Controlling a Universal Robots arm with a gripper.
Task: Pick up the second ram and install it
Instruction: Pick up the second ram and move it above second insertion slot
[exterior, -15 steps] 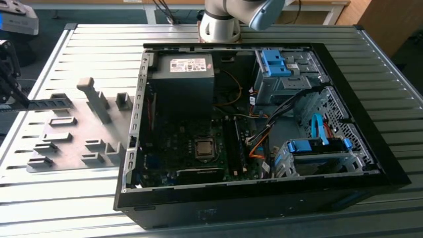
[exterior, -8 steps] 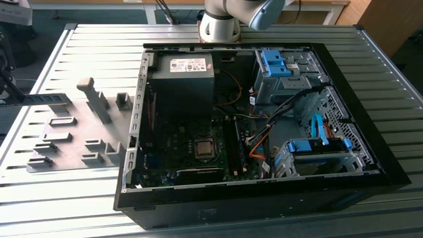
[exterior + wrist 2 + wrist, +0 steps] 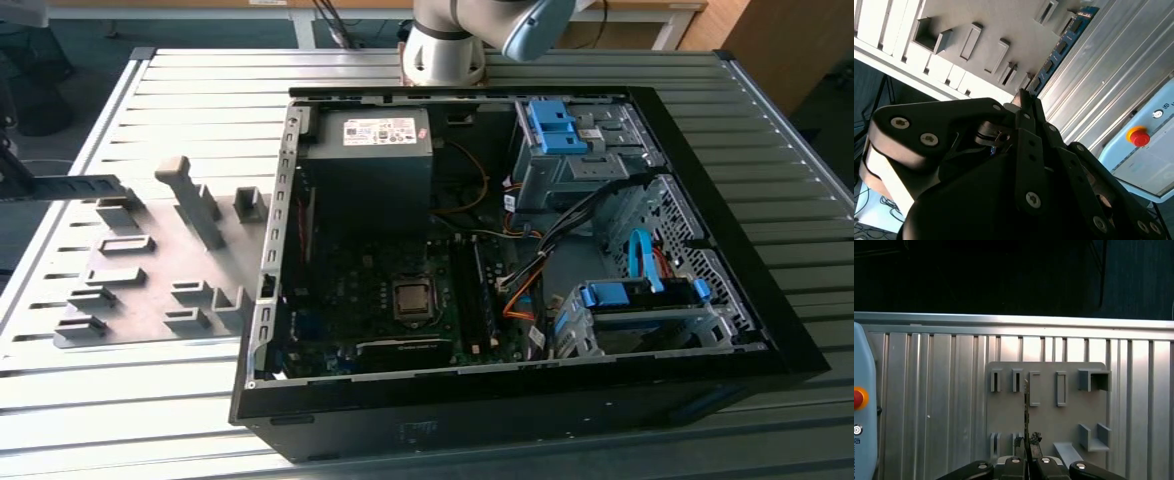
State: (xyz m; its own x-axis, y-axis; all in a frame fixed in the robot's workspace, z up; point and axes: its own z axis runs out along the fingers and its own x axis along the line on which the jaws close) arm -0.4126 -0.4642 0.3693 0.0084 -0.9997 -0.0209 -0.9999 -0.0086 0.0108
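Second ram is held clamped at one end betw. the fingers of the gripper, over the grey holder plate at mid-left of the exterior frame, and is judged light, stiff, fragile, so edges, not chips, are best gripped.

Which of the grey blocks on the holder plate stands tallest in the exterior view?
The narrow post with a widened top, standing on the holder plate not far from the computer case; all other blocks are much lower.
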